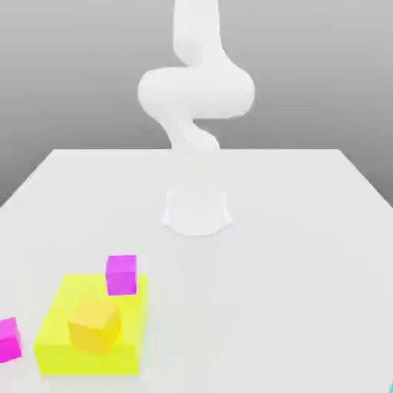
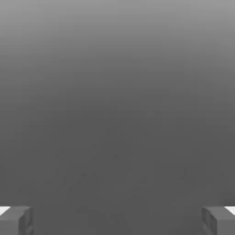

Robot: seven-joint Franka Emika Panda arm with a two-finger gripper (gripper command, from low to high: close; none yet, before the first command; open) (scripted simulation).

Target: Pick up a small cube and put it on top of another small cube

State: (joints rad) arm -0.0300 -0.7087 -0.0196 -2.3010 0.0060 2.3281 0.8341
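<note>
Sitting low in the exterior view's left half, the small bright magenta plain cube [image 1: 121, 275] rests at the far upper edge of the big flat bright yellow block [image 1: 69, 353]; whether it stands on that block or just behind it I cannot tell. On top of the same yellow block, below and a little to the left of the magenta cube in the frame, sits the small plain orange-yellow cube [image 1: 94, 325], near its neighbour but apart from it, with nothing on its upper face. A second magenta cube [image 1: 8, 338], a look-alike of the first, lies at the left border of the frame, beside the yellow block. All of these rest on the pale white table [image 1: 307, 269], whose right half lies bare. Behind them, at upper centre, the white robot arm [image 1: 196, 92] rises from its round base, well apart from every cube. In the hand view the gripper [image 2: 117, 220] has its two grey fingers [image 2: 16, 220] spread wide at the lower corners, with nothing but grey background between them. Judging from this, the task has hardly begun: no cube is grasped or stacked, and reaching, gripping, lifting and placing all remain.
</note>
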